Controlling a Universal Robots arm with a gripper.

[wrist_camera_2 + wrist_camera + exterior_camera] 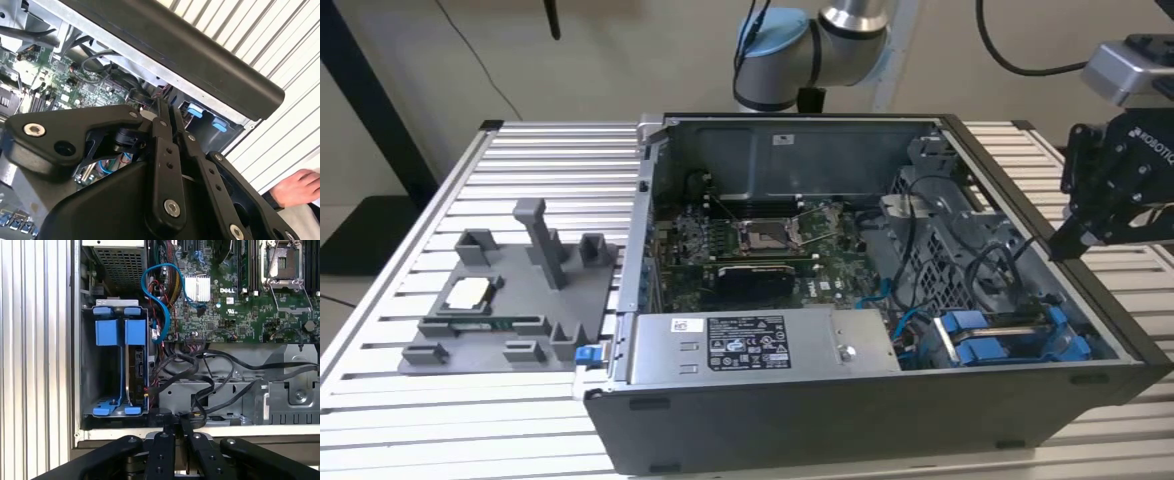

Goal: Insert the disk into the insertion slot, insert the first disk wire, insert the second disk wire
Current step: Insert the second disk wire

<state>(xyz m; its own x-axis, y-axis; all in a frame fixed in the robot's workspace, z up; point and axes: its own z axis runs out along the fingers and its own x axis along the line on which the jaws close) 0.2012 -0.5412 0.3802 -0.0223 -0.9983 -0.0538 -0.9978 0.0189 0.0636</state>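
My one pincer (pixel 176 426) is closed, its two fingers nearly together over the case (pixel 854 425) wall, near the black wires (pixel 200 385). I cannot tell whether anything is between them. The slot (pixel 89 375) holds two blue carriers (pixel 107 332). The one disk (pixel 136 372) sits edge-on in one carrier. One blue wire (pixel 160 305) loops just beside the slot. One hand (pixel 300 187) lies on the counter (pixel 467 190).

arm (pixel 834 55): silver-grey cylindrical joints, light blue end cap (pixel 771 40). black cable (pixel 1014 55) looping overhead. grey housing (pixel 1127 65) at wrist. gripper (pixel 1058 248): matte black, angular, white lettering. second wrist view: flat black linkage bars (pixel 161 160), silver screw heads.
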